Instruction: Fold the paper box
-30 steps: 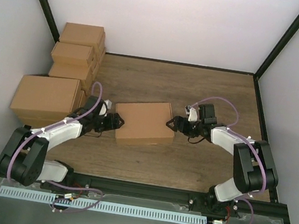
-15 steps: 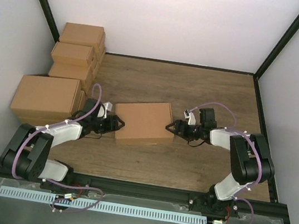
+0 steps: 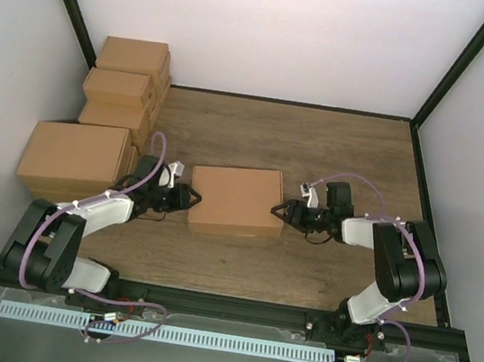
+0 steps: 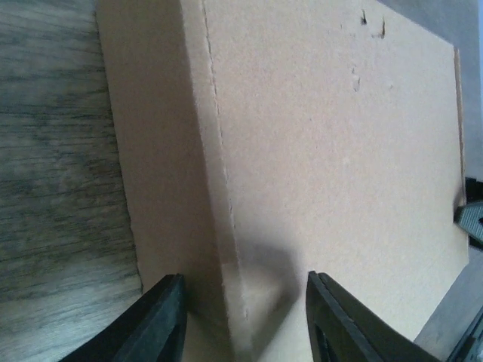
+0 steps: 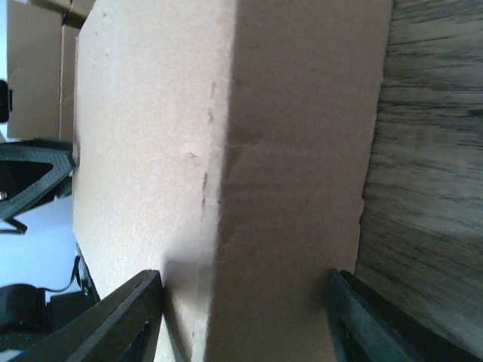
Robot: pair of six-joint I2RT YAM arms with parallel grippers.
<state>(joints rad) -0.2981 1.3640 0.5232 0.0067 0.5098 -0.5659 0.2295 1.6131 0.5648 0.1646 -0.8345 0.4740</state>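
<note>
The paper box (image 3: 235, 200) is a plain brown cardboard piece standing as a closed, box-shaped form on the wooden table, mid-view. My left gripper (image 3: 192, 199) is open at its left end, and my right gripper (image 3: 279, 210) is open at its right end. In the left wrist view the box (image 4: 324, 136) fills the frame and the open left gripper (image 4: 245, 317) straddles its top edge crease. In the right wrist view the box (image 5: 151, 128) sits between the spread jaws of the right gripper (image 5: 245, 317), which straddle its side wall and top edge.
Three smaller brown cartons (image 3: 121, 87) are stacked in a row at the back left, with a larger carton (image 3: 72, 158) in front of them, close to my left arm. White walls and black frame posts bound the wooden table (image 3: 321, 143).
The box has turned from a slight tilt to lie squarer to the table edge. The right gripper has shifted with its end, a little nearer, and the left one has stayed about in place.
</note>
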